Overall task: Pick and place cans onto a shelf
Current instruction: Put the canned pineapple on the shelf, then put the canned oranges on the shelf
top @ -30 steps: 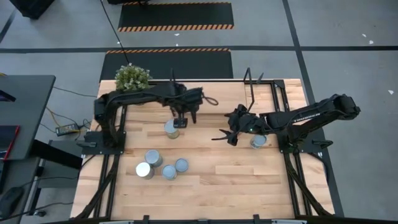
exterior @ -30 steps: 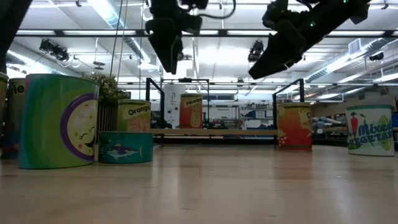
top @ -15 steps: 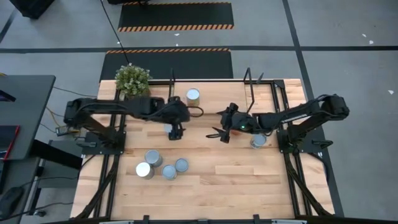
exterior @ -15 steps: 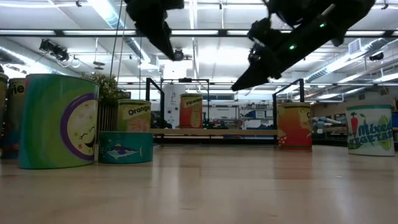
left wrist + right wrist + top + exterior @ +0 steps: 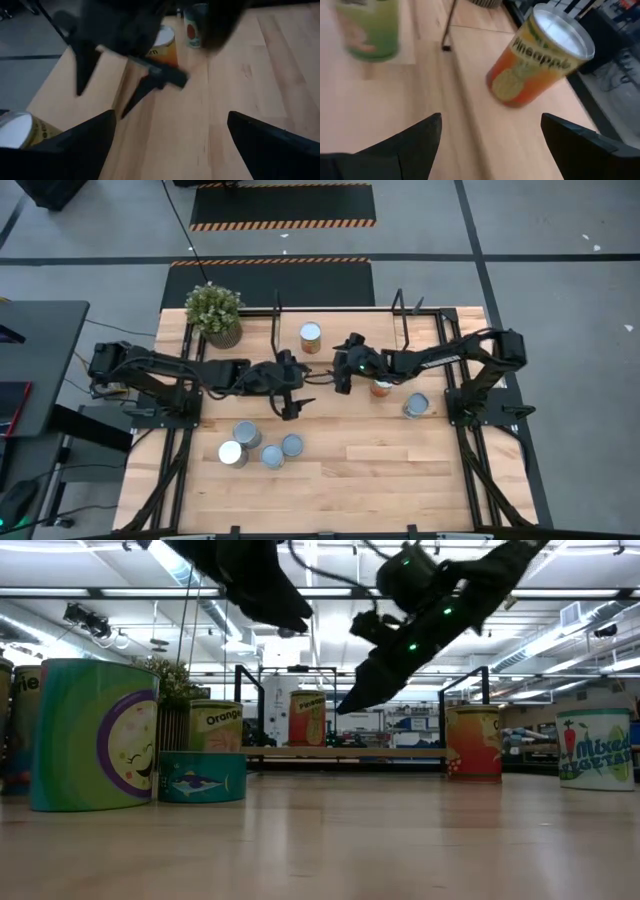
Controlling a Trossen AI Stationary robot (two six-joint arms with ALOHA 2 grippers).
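Jaws spread empty on both your grippers, left [image 5: 291, 408] and right [image 5: 343, 376], mid-bench, with one pineapple can [image 5: 311, 337] on the shelf [image 5: 350, 330], others loose on the bench [image 5: 380, 460].

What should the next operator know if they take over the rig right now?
Left claw: open, empty, above the table's middle.
Right claw: open, empty, beside the pineapple can.
Done: the pineapple can stands on the shelf.
Left: seven cans on the table, five near the left and two on the right.
The plant stands at the far left corner.
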